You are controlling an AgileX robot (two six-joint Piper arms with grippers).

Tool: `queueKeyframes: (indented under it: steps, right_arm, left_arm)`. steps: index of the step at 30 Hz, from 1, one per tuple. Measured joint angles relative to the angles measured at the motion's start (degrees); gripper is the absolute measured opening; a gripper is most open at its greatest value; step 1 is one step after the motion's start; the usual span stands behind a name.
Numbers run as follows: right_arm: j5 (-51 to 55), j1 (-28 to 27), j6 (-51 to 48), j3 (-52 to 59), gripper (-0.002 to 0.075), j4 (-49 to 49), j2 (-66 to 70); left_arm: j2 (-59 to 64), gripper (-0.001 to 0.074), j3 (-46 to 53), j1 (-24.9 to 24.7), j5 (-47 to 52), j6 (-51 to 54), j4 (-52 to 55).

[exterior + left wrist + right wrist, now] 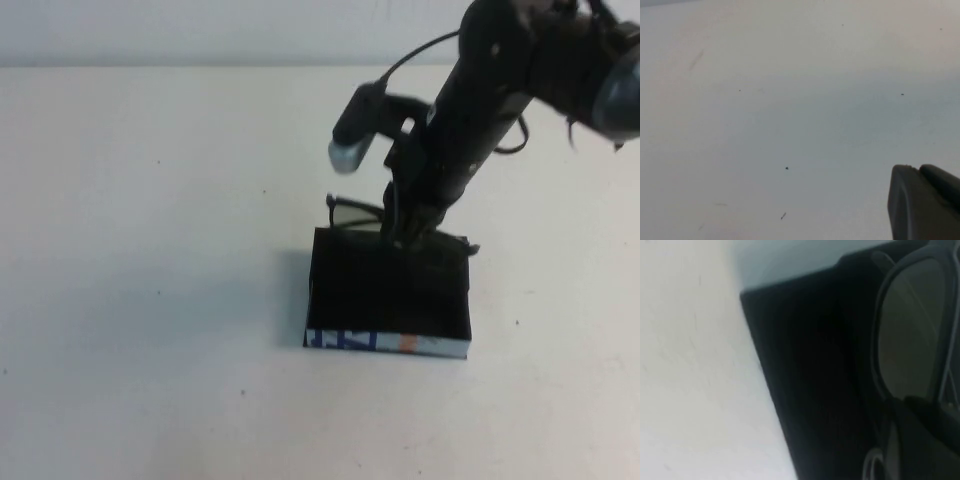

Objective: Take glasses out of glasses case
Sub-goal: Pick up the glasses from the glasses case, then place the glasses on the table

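The glasses case (388,295) is a black open box in the middle of the table, with its white printed side (420,345) towards me. My right gripper (405,237) reaches down at the case's far edge and is shut on the glasses (355,214). The glasses are tilted up, with one greyish lens showing over the far rim. In the right wrist view the dark frame and lens (910,340) are close in front of the gripper (920,440), above the black case (805,370). My left gripper (918,169) is shut and empty over bare table, out of the high view.
The pale table (150,250) surrounds the case on all sides. The right arm and its wrist camera (355,125) hang over the area behind the case. Nothing else lies on the table.
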Motion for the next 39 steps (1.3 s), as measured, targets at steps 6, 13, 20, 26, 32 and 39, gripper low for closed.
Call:
queueKeyframes:
  steps: [6, 13, 20, 26, 32, 39]
  right_arm:
    - [0.83, -4.86, 20.28, 0.68, 0.0020, 5.42, -8.29]
    - [0.87, -12.55, 32.82, 16.41, 0.0020, 5.14, -19.97]
    - [-2.92, -18.40, 38.76, 38.14, 0.0020, 2.26, -26.86]
    - [-19.23, -18.75, 45.05, 48.34, 0.0020, 2.13, -26.59]
    - [-27.25, -18.75, 45.87, 49.50, 0.0020, 2.13, -23.06]
    - [-28.89, -18.75, 45.87, 49.52, 0.0020, 2.13, -18.39]
  left_arm:
    - [0.00, -0.0004, 0.00, 0.00, 0.00, 0.00, 0.00]
    - [0.00, -0.0004, 0.00, 0.00, 0.00, 0.00, 0.00]
    - [0.00, -0.0004, 0.00, 0.00, 0.00, 0.00, 0.00]
    - [0.00, -0.0004, 0.00, 0.00, 0.00, 0.00, 0.00]
    - [0.00, -0.0004, 0.00, 0.00, 0.00, 0.00, 0.00]
    - [0.00, -0.0004, 0.00, 0.00, 0.00, 0.00, 0.00]
